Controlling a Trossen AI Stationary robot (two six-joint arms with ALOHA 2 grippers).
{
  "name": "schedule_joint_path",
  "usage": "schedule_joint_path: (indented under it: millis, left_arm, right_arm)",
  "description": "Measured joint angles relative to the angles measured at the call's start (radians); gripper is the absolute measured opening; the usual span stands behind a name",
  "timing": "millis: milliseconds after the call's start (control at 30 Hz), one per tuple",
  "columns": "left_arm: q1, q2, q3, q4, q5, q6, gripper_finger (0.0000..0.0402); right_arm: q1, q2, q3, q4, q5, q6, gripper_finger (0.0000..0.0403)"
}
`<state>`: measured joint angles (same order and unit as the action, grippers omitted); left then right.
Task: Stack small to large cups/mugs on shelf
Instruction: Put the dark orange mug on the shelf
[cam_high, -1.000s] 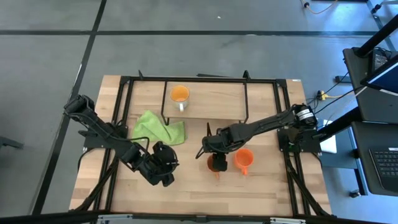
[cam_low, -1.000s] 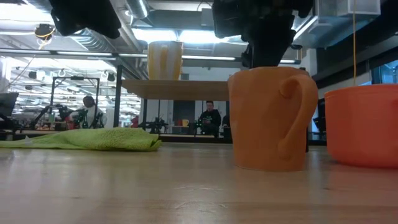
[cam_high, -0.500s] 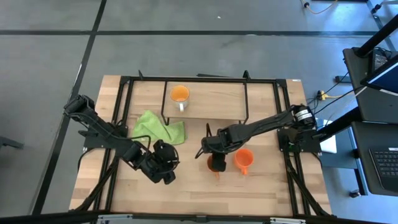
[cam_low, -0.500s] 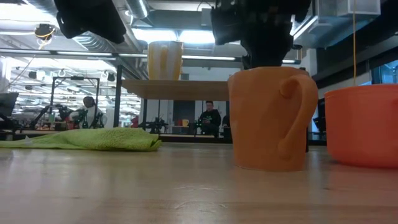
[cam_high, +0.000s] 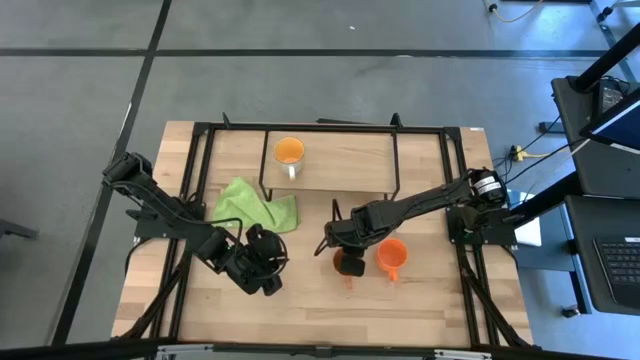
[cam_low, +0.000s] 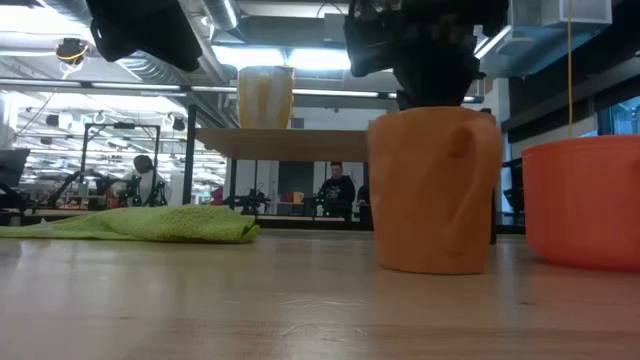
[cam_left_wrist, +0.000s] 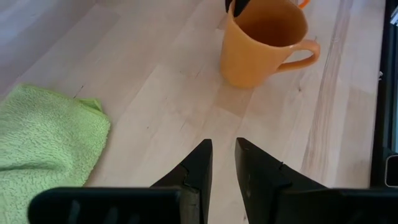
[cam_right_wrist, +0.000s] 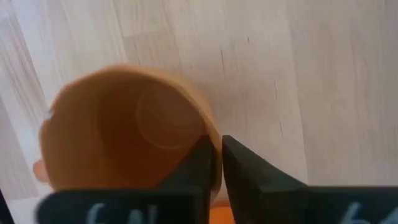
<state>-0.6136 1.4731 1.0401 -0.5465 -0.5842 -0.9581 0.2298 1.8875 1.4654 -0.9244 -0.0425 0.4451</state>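
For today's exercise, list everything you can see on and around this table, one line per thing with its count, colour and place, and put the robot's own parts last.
Yellow-orange mug: one, white handle, on the shelf's left end.
Brownish-orange mug: one, on the table right of centre, its rim pinched by the right gripper.
Red-orange mug: one, on the table just right of the brownish-orange one.
Green cloth: one, crumpled, on the table in front of the shelf's left end.
Shelf: one, light wood on a black wire frame, at the table's far side.
People: at least two, far off in the room behind.
Left gripper: one, dark, above the table's near left, holding nothing.
Right gripper: one, dark, jaws closed on the brownish-orange mug's wall.
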Motion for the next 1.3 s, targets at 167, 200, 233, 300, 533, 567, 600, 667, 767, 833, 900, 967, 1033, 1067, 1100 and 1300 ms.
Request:
schedule_joint_path:
  millis: [167, 200, 233, 300, 533, 567, 600, 667, 767, 833, 900, 967, 1033, 1067, 1100, 1300]
  left_arm:
    - [0.000, 0.000, 0.000, 0.000, -0.010, 0.001, 0.0064]
    - [0.000, 0.000, 0.000, 0.000, -0.010, 0.001, 0.0064]
    - [0.000, 0.000, 0.000, 0.000, -0.010, 0.001, 0.0064]
    - [0.000, 0.000, 0.000, 0.000, -0.010, 0.001, 0.0064]
    - [0.000, 0.000, 0.000, 0.000, -0.016, 0.001, 0.0064]
    - [0.000, 0.000, 0.000, 0.000, -0.019, 0.001, 0.0064]
    - [0.000, 0.000, 0.000, 0.000, -0.022, 0.001, 0.0064]
    - [0.000, 0.000, 0.000, 0.000, -0.026, 0.001, 0.0064]
    - [0.006, 0.000, 0.000, 0.000, -0.027, 0.001, 0.0064]
    - [0.013, 0.000, 0.000, 0.000, -0.027, 0.001, 0.0064]
    - [0.022, 0.000, 0.000, 0.000, -0.027, 0.001, 0.0064]
    - [0.031, 0.000, 0.000, 0.001, -0.028, 0.001, 0.0064]
    - [0.038, 0.000, 0.000, 0.002, -0.027, 0.007, 0.0064]
    - [0.042, 0.000, 0.000, 0.007, -0.025, 0.017, 0.0064]
    - [0.046, 0.000, 0.000, 0.018, -0.019, 0.027, 0.0064]
    - [0.066, 0.000, 0.000, 0.073, 0.020, 0.077, 0.0064]
  right_arm:
    - [0.000, -0.001, 0.000, -0.018, -0.010, 0.006, 0.0019]
    - [0.000, -0.001, 0.000, -0.018, -0.010, 0.016, 0.0024]
    - [0.000, -0.001, 0.002, -0.022, -0.010, 0.021, 0.0029]
    - [0.000, -0.001, 0.009, -0.036, -0.012, 0.021, 0.0034]
    - [-0.001, 0.001, 0.107, -0.129, -0.009, -0.006, 0.0015]
    - [-0.002, 0.001, 0.127, -0.157, -0.003, -0.007, 0.0015]
    - [-0.003, 0.001, 0.149, -0.184, 0.005, -0.007, 0.0017]
    - [-0.005, 0.001, 0.205, -0.244, 0.021, -0.009, 0.0020]
    - [-0.009, 0.001, 0.294, -0.341, 0.066, -0.031, 0.0017]
    - [-0.016, 0.001, 0.361, -0.405, 0.096, -0.038, 0.0017]
    - [-0.030, 0.001, 0.432, -0.461, 0.132, -0.043, 0.0017]
    - [-0.052, 0.001, 0.501, -0.521, 0.185, -0.056, 0.0018]
    - [-0.082, 0.001, 0.564, -0.561, 0.235, -0.063, 0.0019]
    - [-0.099, 0.000, 0.592, -0.570, 0.256, -0.066, 0.0019]
    - [-0.119, 0.000, 0.619, -0.579, 0.272, -0.075, 0.0018]
    - [-0.272, 0.000, 0.709, -0.601, 0.283, -0.152, 0.0018]
